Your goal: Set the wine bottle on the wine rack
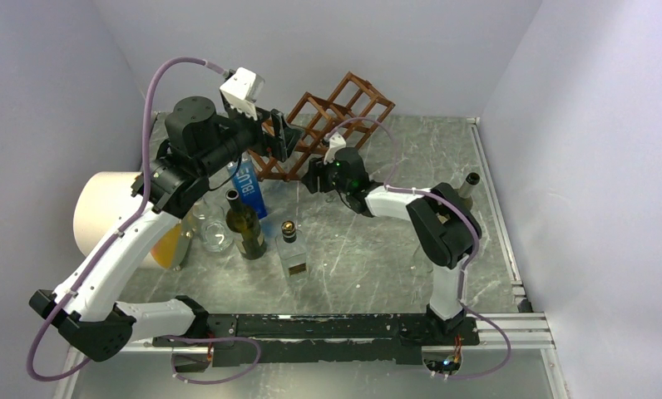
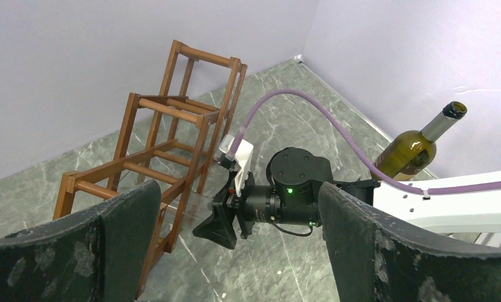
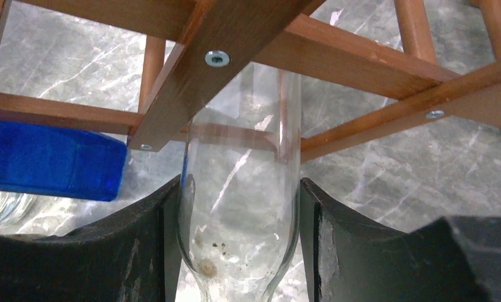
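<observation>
The right tool (image 3: 238, 214) is clamping the clear wine bottle (image 3: 242, 157), poking into the wine rack (image 3: 235, 25). Being rigid, slippery, breakable glass, it is needing a firm body grip. The left tool (image 2: 238, 195) is gaping apart.

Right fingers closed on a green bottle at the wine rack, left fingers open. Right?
Not quite. The right fingers grip a clear glass bottle, not a green one; the right wrist view shows it. The rest holds: it is at the wine rack and the left fingers are open.
</observation>
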Available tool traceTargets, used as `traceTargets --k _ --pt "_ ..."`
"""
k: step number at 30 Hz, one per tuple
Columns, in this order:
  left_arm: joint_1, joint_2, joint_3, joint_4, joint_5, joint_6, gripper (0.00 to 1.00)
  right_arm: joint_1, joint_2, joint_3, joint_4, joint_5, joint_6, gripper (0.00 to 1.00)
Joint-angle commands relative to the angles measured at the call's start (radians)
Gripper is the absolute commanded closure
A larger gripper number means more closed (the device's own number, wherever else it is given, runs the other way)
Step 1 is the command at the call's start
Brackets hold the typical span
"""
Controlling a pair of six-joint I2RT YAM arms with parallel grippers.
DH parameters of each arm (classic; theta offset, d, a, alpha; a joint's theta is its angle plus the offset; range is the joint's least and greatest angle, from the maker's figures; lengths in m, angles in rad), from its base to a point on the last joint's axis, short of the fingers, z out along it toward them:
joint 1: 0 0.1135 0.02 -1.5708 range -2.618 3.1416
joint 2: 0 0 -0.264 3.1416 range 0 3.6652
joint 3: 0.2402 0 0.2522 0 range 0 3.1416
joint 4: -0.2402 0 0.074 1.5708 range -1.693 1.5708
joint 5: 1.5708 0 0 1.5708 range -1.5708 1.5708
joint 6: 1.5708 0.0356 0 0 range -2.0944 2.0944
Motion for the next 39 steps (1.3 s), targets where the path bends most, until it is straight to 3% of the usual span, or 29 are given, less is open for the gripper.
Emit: traceTargets --k 1,4,25,39 --pt "0.007 -0.018 0.004 0.019 0.026 -0.011 0.01 0.012 0.040 0.077 0.159 0.003 -0.014 0.79" --pt "0.007 -0.022 0.001 0.019 0.021 -0.012 0.01 0.012 0.069 0.106 0.152 0.028 -0.022 0.75" --pt "0.008 -0.039 0.007 0.015 0.008 0.001 0.01 0.012 0.109 0.138 0.067 0.100 -0.067 0.13" --pt "0.007 -0.054 -0.003 0.005 0.004 0.006 0.01 0.012 -0.072 0.093 -0.052 0.086 -0.051 0.10"
